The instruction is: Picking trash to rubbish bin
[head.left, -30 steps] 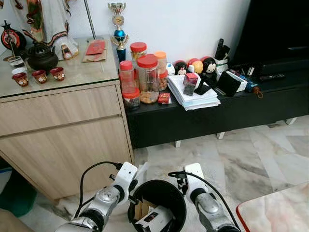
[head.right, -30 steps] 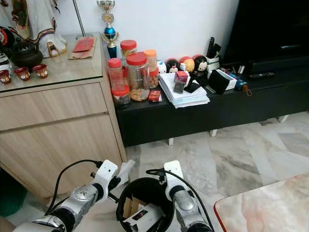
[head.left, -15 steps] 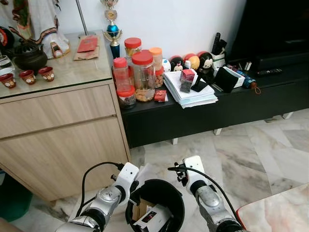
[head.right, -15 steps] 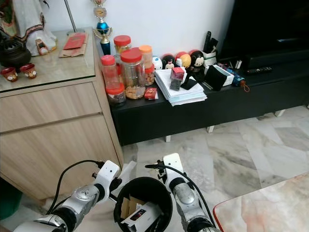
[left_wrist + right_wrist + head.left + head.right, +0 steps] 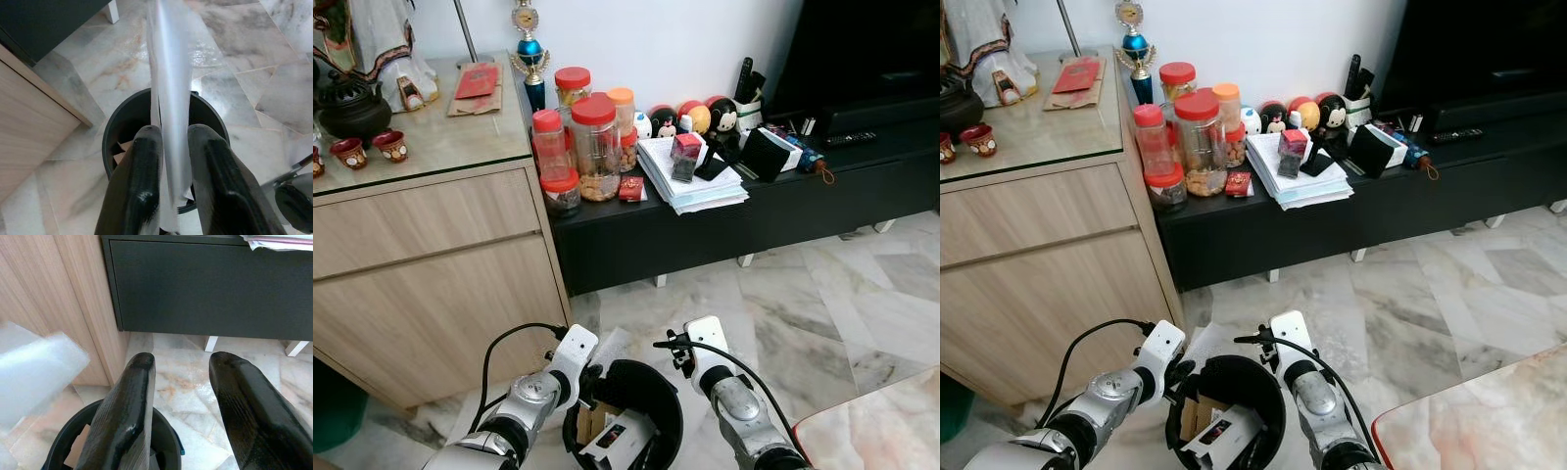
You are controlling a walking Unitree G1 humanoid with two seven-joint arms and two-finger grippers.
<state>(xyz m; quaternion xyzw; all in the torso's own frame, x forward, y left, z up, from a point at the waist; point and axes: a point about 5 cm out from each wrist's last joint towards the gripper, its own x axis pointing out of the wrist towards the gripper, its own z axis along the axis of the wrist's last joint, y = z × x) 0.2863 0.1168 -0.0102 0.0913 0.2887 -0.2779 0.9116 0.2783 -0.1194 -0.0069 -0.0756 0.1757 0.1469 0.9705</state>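
The left gripper (image 5: 168,147) hangs right over the black rubbish bin (image 5: 656,387) on the marble floor (image 5: 822,304), its fingers (image 5: 139,181) pinching a thin, pale, translucent sheet of trash (image 5: 168,73) that stands up between them above the bin's mouth. Inside the bin lie a white carton (image 5: 619,438) and brown cardboard scraps (image 5: 1193,416). The right gripper (image 5: 181,396) hovers at the bin's other edge, fingers (image 5: 129,406) spread, nothing between them. Ahead stands a wooden cabinet (image 5: 431,264) with small red cups (image 5: 372,149), and beside it a low black bench (image 5: 705,230) carrying red-lidded jars (image 5: 592,147) and a stack of papers (image 5: 690,186).
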